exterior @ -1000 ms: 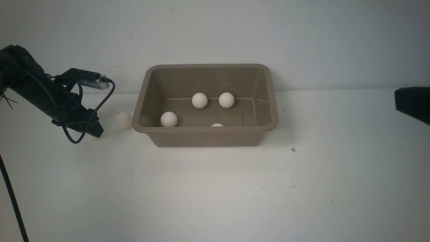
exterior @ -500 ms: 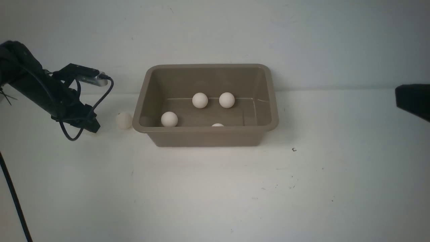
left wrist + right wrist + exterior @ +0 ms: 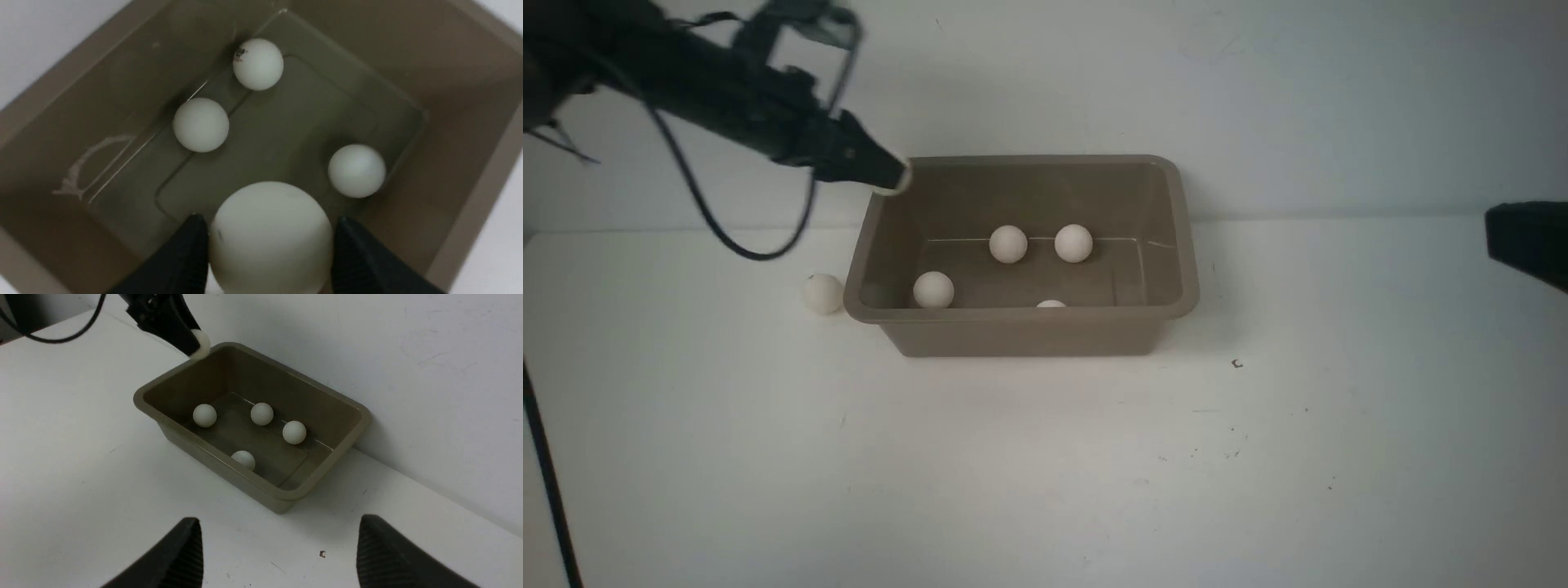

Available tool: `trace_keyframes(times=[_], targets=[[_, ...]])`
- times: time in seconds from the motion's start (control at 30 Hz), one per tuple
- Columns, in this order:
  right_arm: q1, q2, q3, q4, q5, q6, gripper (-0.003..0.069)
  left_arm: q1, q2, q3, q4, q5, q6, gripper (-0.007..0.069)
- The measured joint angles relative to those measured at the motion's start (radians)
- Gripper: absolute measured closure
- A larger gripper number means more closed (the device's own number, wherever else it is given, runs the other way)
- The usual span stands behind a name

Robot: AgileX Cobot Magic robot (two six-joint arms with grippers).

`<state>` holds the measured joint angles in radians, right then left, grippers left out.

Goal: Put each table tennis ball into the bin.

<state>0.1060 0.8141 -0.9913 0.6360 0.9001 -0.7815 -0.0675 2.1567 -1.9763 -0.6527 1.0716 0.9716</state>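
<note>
My left gripper (image 3: 892, 178) is shut on a white table tennis ball (image 3: 269, 241) and hangs over the far-left corner of the grey-brown bin (image 3: 1029, 331). Its black fingers (image 3: 186, 253) press the ball from both sides. Several more balls lie on the bin's floor, among them one at the back (image 3: 1008, 244), one beside it (image 3: 1073, 242) and one at the front left (image 3: 933, 289). Another ball (image 3: 823, 293) rests on the table just left of the bin. My right gripper (image 3: 280, 519) stands open and empty, off to the bin's right.
A white wall rises directly behind the bin. The left arm's black cable (image 3: 735, 237) loops down above the table at the left. A small dark speck (image 3: 1237, 363) marks the table right of the bin.
The left gripper closed low on the table at the left, then rose and swung right with a ball to the bin's far-left corner. The right arm has barely moved.
</note>
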Motion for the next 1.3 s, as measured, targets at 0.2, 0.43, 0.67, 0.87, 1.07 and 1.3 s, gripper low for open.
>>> trace_keyframes(times=[0.2, 0.43, 0.67, 0.87, 1.07, 1.3], targets=[[0.000, 0.000, 0.000, 0.000, 0.002, 0.000, 0.0197, -0.065, 0.039, 0.000, 0.158, -0.073, -0.023, 0.0247], [0.000, 0.000, 0.000, 0.002, 0.012, 0.000, 0.0197, -0.063, 0.086, 0.000, 0.155, -0.128, -0.112, 0.0059], [0.000, 0.000, 0.000, 0.003, 0.015, 0.000, 0.0197, 0.046, -0.022, -0.008, 0.181, -0.048, -0.118, 0.0099], [0.000, 0.000, 0.000, 0.003, 0.015, 0.000, 0.0197, 0.197, -0.057, -0.018, 0.187, 0.033, -0.056, 0.0104], [0.000, 0.000, 0.000, 0.003, 0.015, 0.000, 0.0197, 0.230, -0.025, -0.018, 0.206, 0.063, 0.047, 0.0104], [0.000, 0.000, 0.000, 0.007, 0.015, 0.000, 0.0197, 0.201, 0.063, -0.018, 0.236, 0.065, 0.050, 0.0104]])
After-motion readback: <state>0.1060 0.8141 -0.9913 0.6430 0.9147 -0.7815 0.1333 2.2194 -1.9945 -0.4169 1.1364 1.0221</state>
